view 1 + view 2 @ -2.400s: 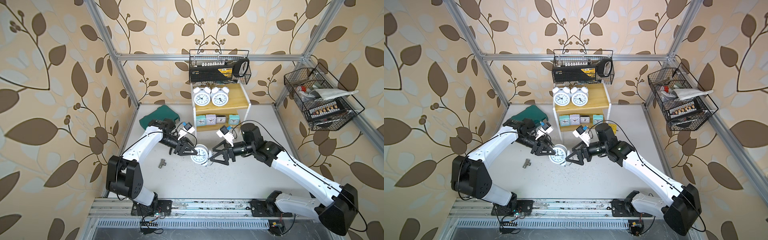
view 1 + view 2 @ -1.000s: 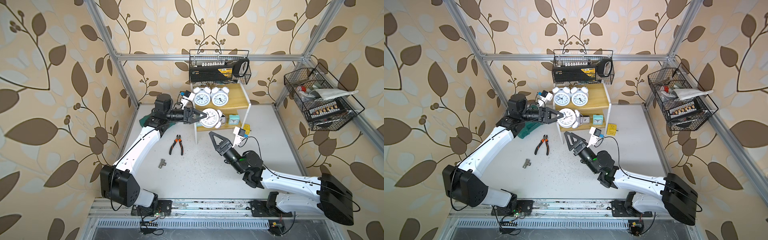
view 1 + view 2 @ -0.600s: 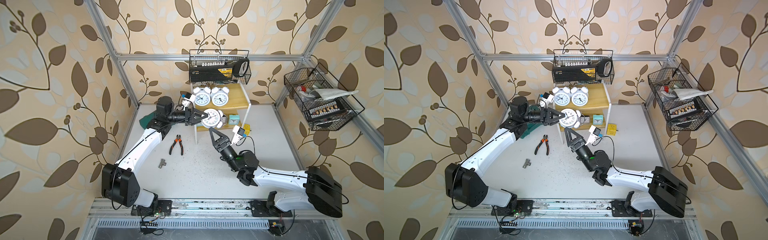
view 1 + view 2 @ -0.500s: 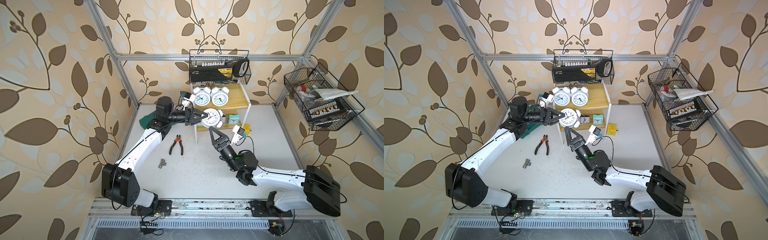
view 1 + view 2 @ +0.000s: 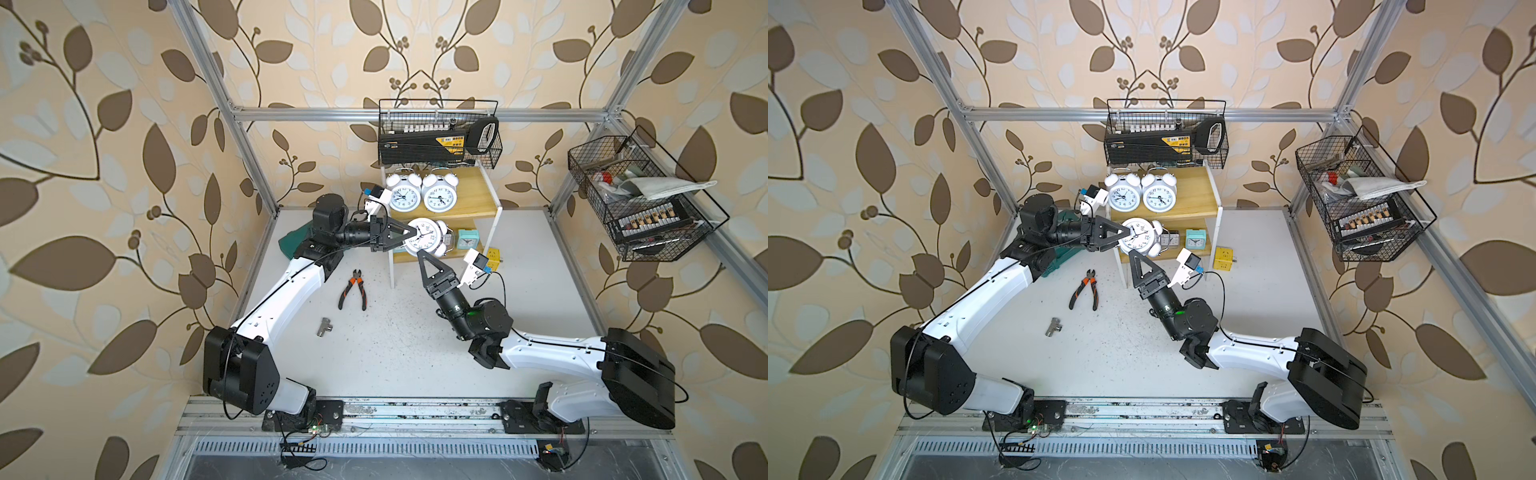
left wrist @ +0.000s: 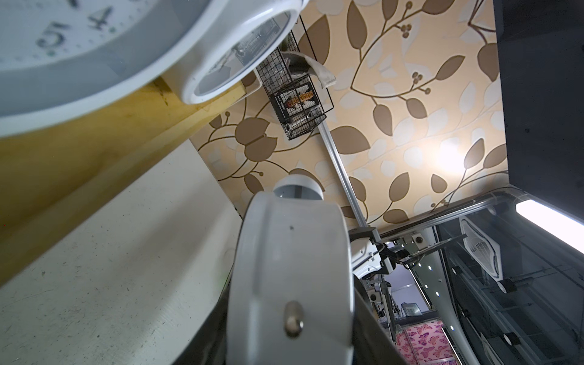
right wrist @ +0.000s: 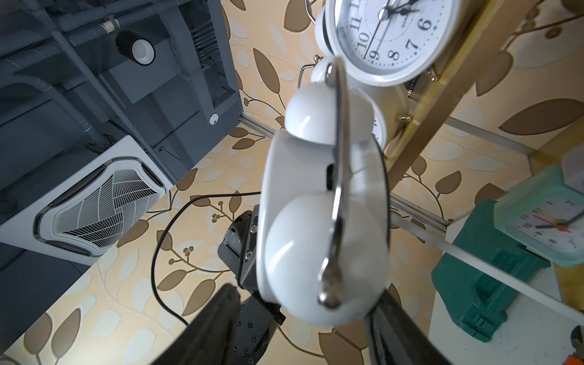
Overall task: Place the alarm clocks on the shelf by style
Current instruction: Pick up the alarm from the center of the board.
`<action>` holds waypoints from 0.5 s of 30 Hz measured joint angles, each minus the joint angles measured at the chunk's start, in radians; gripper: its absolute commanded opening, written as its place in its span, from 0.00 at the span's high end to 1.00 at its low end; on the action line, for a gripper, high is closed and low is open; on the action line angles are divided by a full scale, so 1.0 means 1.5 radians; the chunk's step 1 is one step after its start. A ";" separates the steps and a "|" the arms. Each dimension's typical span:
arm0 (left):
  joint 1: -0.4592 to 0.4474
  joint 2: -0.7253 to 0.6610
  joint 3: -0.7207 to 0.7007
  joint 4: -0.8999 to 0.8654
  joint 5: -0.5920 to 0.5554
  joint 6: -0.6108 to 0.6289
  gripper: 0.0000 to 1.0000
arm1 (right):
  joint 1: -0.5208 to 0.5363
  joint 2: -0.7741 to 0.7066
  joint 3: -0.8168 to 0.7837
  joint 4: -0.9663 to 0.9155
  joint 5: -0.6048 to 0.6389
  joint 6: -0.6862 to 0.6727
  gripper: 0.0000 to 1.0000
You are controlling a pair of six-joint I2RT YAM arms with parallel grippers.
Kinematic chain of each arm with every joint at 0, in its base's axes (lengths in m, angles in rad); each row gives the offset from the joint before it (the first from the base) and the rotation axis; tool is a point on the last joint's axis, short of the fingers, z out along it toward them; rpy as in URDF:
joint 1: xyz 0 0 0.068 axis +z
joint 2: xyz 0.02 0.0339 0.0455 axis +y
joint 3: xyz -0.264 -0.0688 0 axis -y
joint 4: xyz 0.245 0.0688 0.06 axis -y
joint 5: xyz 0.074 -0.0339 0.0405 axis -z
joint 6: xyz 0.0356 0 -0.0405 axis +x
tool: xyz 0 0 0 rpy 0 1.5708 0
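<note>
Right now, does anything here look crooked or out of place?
One round white clock hangs in the left gripper, tipped on its side, before the shelf's lower board. Pliers and a metal fitting lie loose on the table.

Shelf point(image 5: 473, 195): two white twin-bell clocks point(image 5: 402, 197) upright on top; third clock point(image 5: 424, 237) held aloft before lower tier; mint clock point(image 5: 466, 240) within.

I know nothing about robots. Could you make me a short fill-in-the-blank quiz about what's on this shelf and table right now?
____ white twin-bell clocks stand on the top board of the shelf.
A third twin-bell clock is held in the robot's ____ gripper.
The small cube beside the shelf is ____.
The pliers lie on the ____.
Missing words: two; left; yellow; table.
</note>
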State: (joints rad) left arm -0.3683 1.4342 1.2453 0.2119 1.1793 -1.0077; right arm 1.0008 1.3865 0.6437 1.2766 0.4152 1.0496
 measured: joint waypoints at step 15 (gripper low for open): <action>0.001 -0.015 -0.013 0.014 0.004 0.020 0.49 | -0.022 0.014 0.012 0.008 -0.036 0.006 0.67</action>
State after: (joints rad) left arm -0.3676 1.4117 1.2251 0.2337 1.1847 -0.9783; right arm 0.9672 1.4078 0.6621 1.2888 0.3618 1.0584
